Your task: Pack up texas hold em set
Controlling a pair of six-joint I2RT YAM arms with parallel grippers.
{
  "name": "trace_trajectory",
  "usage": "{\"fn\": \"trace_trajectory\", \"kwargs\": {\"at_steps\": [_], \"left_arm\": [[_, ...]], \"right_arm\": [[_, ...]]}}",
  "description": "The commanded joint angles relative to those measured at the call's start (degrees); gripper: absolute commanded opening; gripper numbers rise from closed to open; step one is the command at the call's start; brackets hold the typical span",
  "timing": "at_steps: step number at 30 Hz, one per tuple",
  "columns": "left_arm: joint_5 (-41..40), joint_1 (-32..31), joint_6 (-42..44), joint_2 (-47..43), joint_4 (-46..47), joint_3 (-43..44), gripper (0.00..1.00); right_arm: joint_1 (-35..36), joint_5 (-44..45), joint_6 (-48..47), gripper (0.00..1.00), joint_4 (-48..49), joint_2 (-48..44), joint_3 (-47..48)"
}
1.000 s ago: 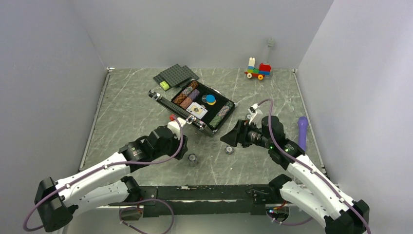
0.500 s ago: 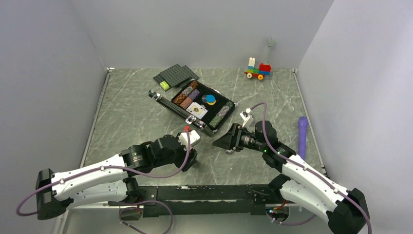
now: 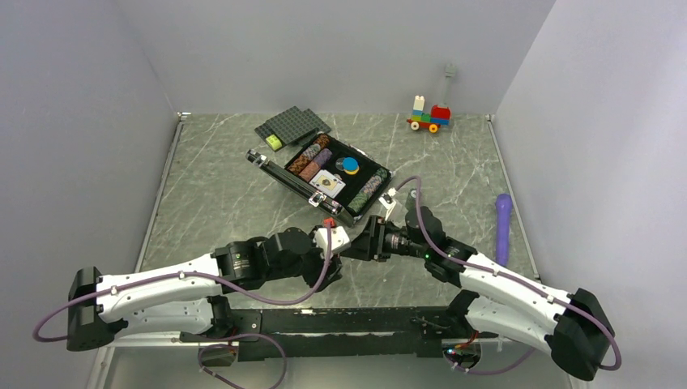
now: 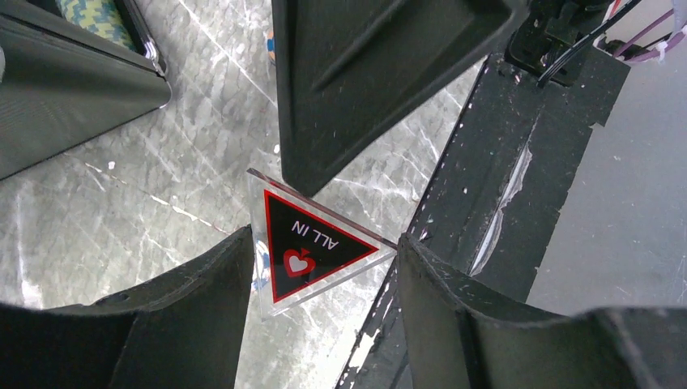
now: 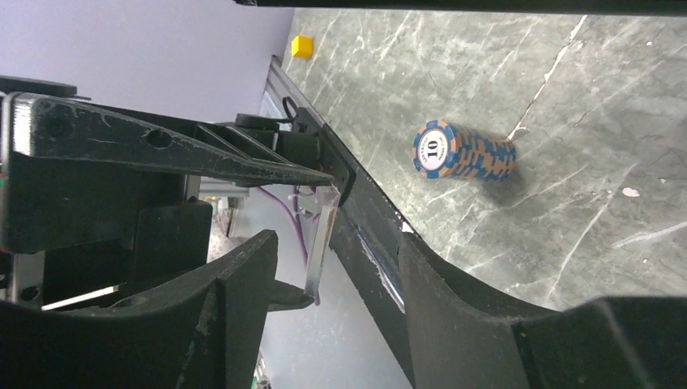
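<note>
Well, the black briefcase (image 3: 296,185) with its silver metal trim lies open on the marbled grey-green tabletop (image 3: 219,203), its long side running diagonally from far left to near right. Inside sit striped rows of poker chips (image 3: 312,156), cards (image 3: 328,183) in the middle and a blue disc (image 3: 350,165) beyond them. Just in front of its near corner the two arms meet. The left claw (image 4: 324,255) is clenched on the ALL IN plaque (image 4: 316,243), a flat triangle of clear acrylic with a black, red-edged face and a small red heart. Both black fingers press its edges, and the lettering reads upside down from that wrist. It is held off the tabletop, beside the dark rail (image 4: 502,186) at the near edge. The right claw (image 5: 336,243) is closing, jaws apart on either side of the plaque's thin clear edge. Nearby a blue-and-orange chip stack (image 5: 463,151) stands upright on the tabletop, its "10" face turned up
</note>
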Motion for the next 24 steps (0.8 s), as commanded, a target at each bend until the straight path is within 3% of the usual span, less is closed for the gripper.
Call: {"fn": "trace_trajectory", "kwargs": {"at_steps": [1, 9, 14, 21, 23, 24], "left_arm": [[0.73, -0.74, 1.32, 0.04, 4.02, 2.94, 0.47], [1.22, -1.10, 1.66, 0.65, 4.52, 3.38, 0.47], [1.54, -1.19, 1.99, 0.77, 5.33, 3.38, 0.47], [2.34, -1.27, 2.38, 0.76, 6.17, 3.15, 0.48], [2.24, -1.28, 2.26, 0.35, 6.49, 2.76, 0.52], [2.03, -1.24, 2.10, 0.05, 6.69, 2.57, 0.55]], "right_arm": [[1.78, 1.75, 0.48, 0.59, 3.88, 1.20, 1.40], [4.33, 1.56, 0.86, 0.51, 6.80, 4.43, 2.40], [5.74, 1.24, 0.90, 0.41, 7.96, 5.79, 3.12], [6.23, 1.43, 1.05, 0.11, 8.42, 6.25, 3.12], [6.27, 2.04, 0.98, 0.00, 8.10, 5.90, 3.14], [6.29, 2.46, 0.92, 0.00, 7.70, 5.71, 3.05]]}}
